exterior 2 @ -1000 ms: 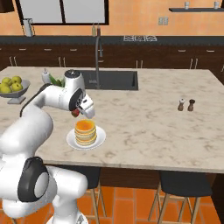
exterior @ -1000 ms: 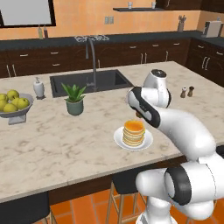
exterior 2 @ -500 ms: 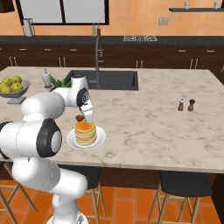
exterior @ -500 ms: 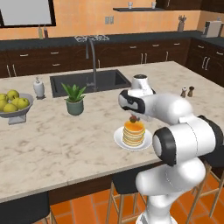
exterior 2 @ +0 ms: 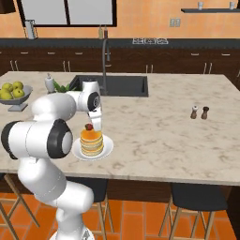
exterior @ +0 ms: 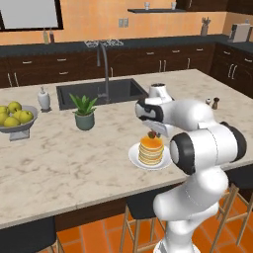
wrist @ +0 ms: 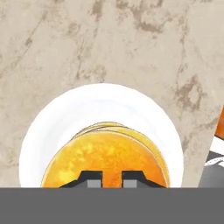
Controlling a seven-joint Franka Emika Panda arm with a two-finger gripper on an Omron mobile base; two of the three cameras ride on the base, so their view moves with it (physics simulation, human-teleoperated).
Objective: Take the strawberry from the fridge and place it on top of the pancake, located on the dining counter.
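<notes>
My gripper (exterior 2: 89, 125) is pinching the strawberry (exterior 2: 88, 126), fingers nearly closed. I am hovering over the pancake (exterior 2: 91, 142), sitting near the dining counter's (exterior 2: 159, 140) front edge.

Our arm folds back tight, elbow high, wrist bent down. Our gripper (exterior 2: 88, 127) points straight down, fingers (wrist: 91, 178) close together with a narrow gap; in the right base view they pinch a strawberry (exterior 2: 88, 126).

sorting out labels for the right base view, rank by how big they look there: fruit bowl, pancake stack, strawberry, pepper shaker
1. Fruit bowl, widest, though it sits further from the camera than the stack.
2. Pancake stack.
3. Pepper shaker, slim and far off, so its rank is less sure.
4. Strawberry, tiny, atop the stack.
</notes>
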